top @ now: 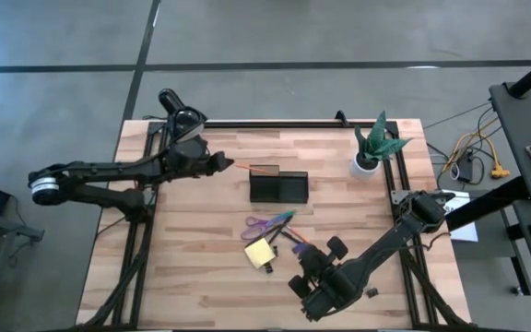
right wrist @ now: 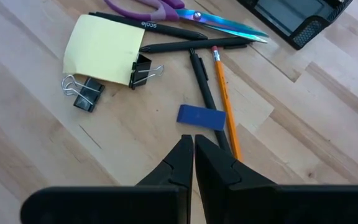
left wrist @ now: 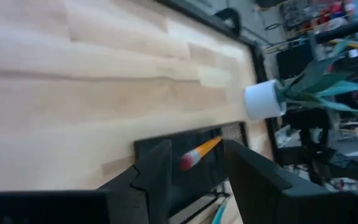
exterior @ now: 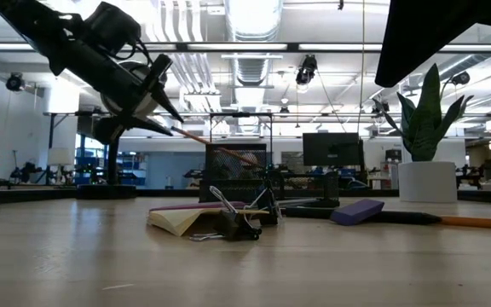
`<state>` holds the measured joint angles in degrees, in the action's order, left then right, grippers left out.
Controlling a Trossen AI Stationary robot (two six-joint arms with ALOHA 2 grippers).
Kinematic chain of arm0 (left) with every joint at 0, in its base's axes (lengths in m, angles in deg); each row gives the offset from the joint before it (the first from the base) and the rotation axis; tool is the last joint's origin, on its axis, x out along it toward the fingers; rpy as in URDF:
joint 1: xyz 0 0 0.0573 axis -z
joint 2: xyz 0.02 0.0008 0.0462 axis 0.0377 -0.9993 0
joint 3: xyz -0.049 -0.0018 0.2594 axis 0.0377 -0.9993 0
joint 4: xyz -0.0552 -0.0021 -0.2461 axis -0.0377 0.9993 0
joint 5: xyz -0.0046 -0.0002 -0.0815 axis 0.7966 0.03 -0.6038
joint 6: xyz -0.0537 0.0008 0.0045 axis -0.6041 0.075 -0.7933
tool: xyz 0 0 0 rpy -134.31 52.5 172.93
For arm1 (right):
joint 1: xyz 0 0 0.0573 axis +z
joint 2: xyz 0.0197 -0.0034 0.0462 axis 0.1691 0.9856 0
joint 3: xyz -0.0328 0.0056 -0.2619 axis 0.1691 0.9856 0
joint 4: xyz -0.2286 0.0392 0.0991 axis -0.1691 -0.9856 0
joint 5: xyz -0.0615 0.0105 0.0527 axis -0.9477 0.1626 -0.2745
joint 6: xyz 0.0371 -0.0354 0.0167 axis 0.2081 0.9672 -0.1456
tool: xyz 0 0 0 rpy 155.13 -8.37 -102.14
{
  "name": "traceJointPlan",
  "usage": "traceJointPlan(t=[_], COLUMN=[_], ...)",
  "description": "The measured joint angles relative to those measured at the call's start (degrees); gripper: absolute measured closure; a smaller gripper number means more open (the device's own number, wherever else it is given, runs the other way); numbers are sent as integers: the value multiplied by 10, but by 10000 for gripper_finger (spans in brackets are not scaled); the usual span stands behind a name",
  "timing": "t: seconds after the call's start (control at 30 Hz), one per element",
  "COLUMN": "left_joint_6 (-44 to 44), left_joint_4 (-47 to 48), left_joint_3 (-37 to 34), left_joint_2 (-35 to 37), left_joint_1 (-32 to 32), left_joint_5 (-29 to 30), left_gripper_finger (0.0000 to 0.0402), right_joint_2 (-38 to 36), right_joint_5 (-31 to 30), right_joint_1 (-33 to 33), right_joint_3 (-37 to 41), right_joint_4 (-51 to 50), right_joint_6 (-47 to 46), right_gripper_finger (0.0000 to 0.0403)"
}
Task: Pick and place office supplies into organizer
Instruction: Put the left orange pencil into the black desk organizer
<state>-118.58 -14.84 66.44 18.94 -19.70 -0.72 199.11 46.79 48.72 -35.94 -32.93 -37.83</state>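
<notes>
The left arm reaches in from the left edge toward the table's far middle, its left gripper (top: 226,164) raised above the surface and tilted downward (seen clearly in the low view), fingers (left wrist: 157,168) part open near a thin pencil (left wrist: 201,151). The right arm stretches from the right side toward the near middle, its right gripper (right wrist: 193,144) pressed fully closed, holding nothing.

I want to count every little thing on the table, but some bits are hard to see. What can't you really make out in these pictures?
- High view: the right arm partly covers the blue block; the right wrist view shows it clearly.
- Left wrist view: the left gripper's fingers hide part of the organizer's compartments.
- Low view: the pile overlaps, so pens cannot be counted.
- High view: the pencil is too thin to see whether it is gripped.
</notes>
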Motion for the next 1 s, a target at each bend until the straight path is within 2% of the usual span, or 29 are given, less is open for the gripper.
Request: traceJointPlan(t=[0.37,0.5,1.0], left_joint_6=[0,-1,5], left_joint_4=[-24,-65,-58], left_joint_3=[0,0,-7], left_joint_2=[-47,-59,-55], left_joint_1=[0,0,1], left_joint_5=[-19,-28,-34], left_gripper_finger=[268,268,273], right_joint_2=[0,0,0], right_joint_5=[0,0,-1], right_joint_1=[0,0,-7], right_joint_3=[0,0,0], right_joint_4=[-1,-2,-5], right_joint_6=[0,0,2], right_gripper_finger=[394,394,394])
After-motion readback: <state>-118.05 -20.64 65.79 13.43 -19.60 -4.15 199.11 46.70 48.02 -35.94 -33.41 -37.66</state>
